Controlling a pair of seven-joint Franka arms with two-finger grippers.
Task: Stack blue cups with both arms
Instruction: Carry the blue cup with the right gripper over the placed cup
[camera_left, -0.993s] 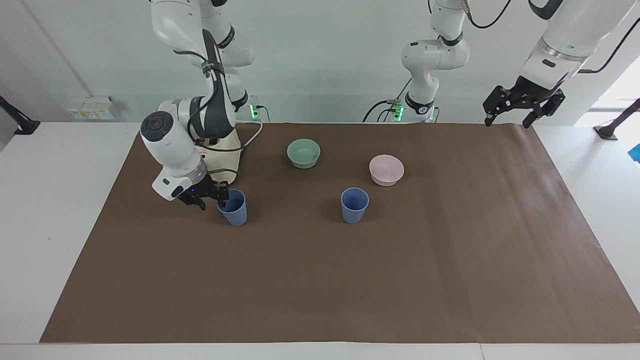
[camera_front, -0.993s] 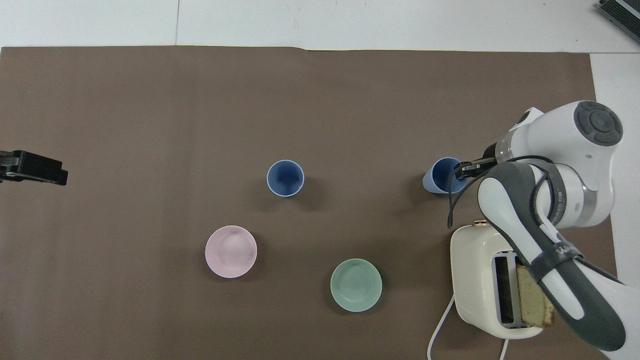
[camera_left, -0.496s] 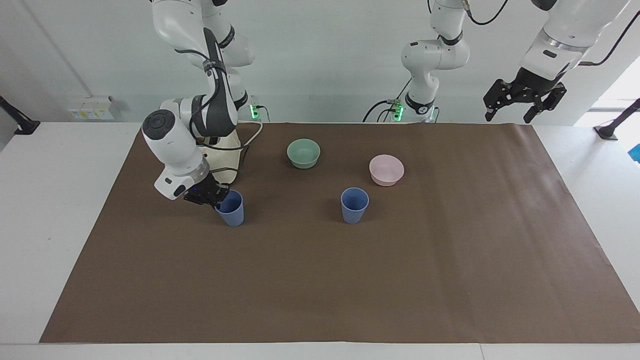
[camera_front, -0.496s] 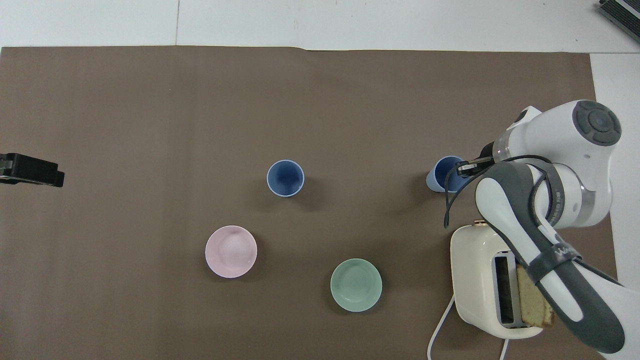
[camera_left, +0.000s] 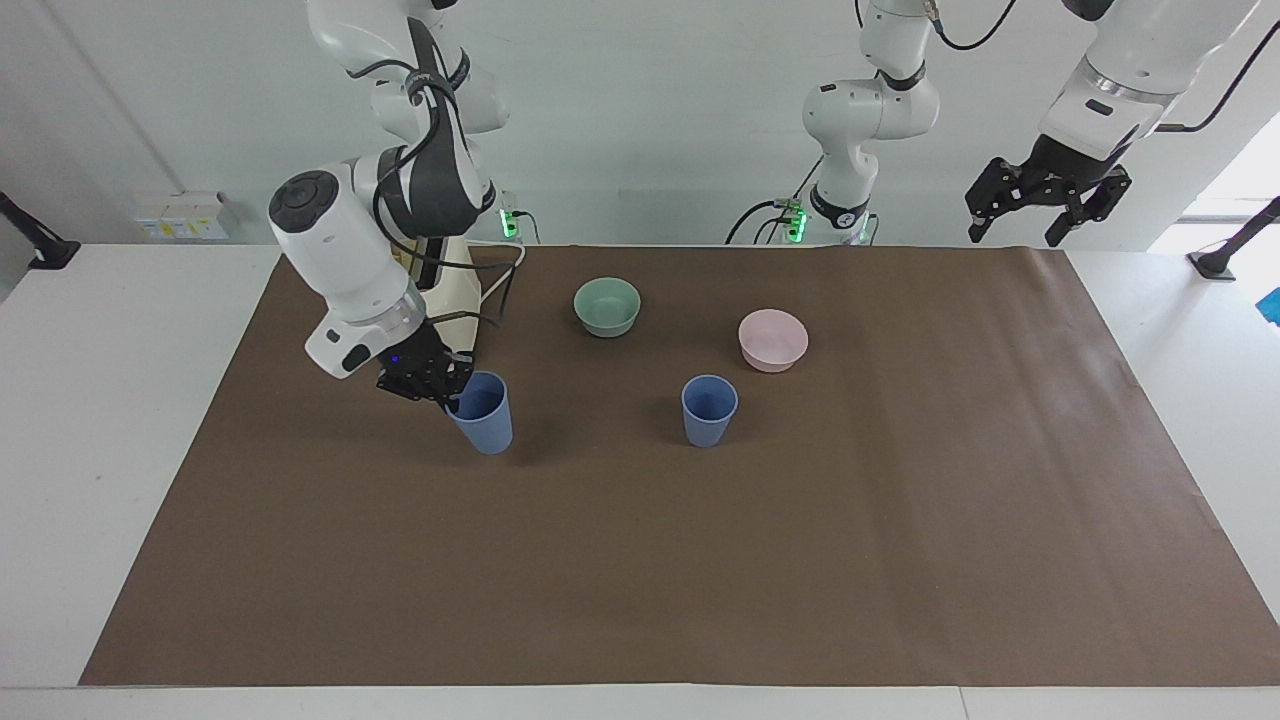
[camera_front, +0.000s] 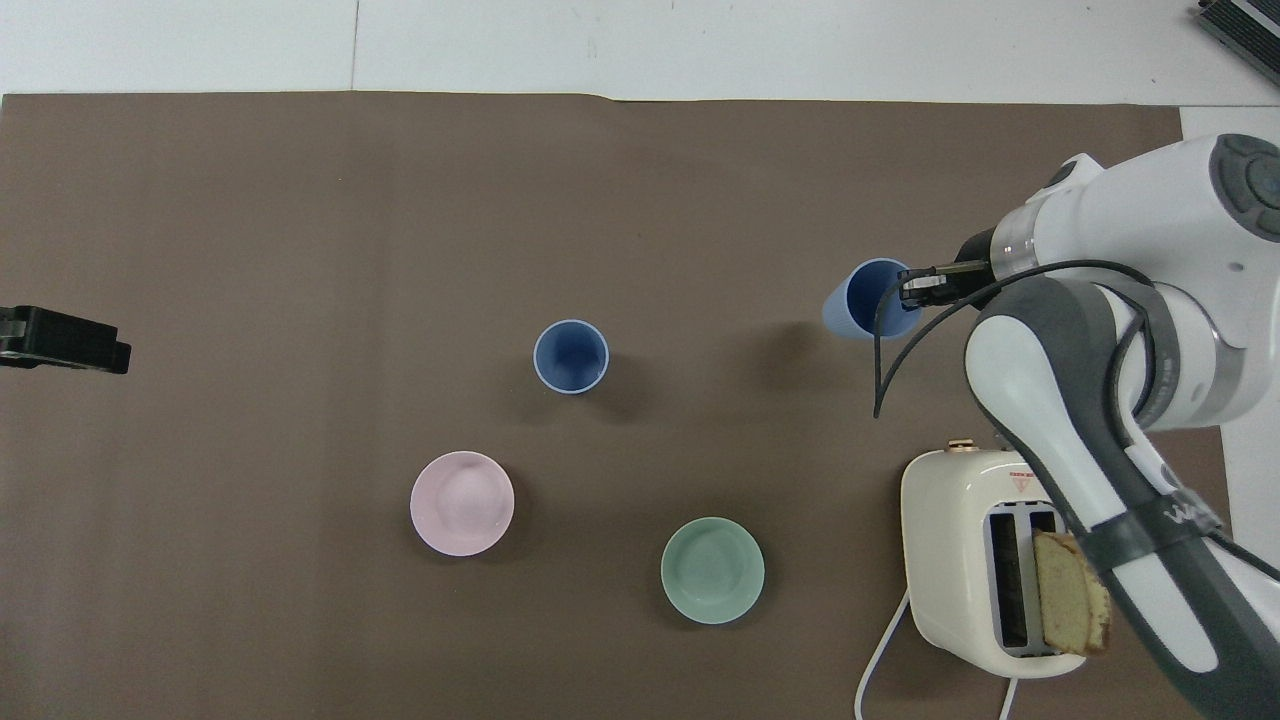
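Observation:
One blue cup (camera_left: 482, 412) (camera_front: 860, 300) hangs slightly tilted just above the brown mat at the right arm's end of the table. My right gripper (camera_left: 452, 397) (camera_front: 905, 290) is shut on its rim, one finger inside and one outside. The other blue cup (camera_left: 709, 410) (camera_front: 570, 356) stands upright near the middle of the mat, apart from both grippers. My left gripper (camera_left: 1012, 230) (camera_front: 60, 340) waits open and empty, high over the mat's edge at the left arm's end.
A mint-green bowl (camera_left: 607, 306) (camera_front: 712, 570) and a pink bowl (camera_left: 773, 340) (camera_front: 462, 502) sit nearer to the robots than the standing cup. A cream toaster (camera_front: 960, 560) holding a bread slice (camera_front: 1070, 605) stands beside the right arm's base.
My right gripper closed on the cup's rim, then raised it and carried it a little toward the standing cup. The left gripper rose slightly early on, then held still.

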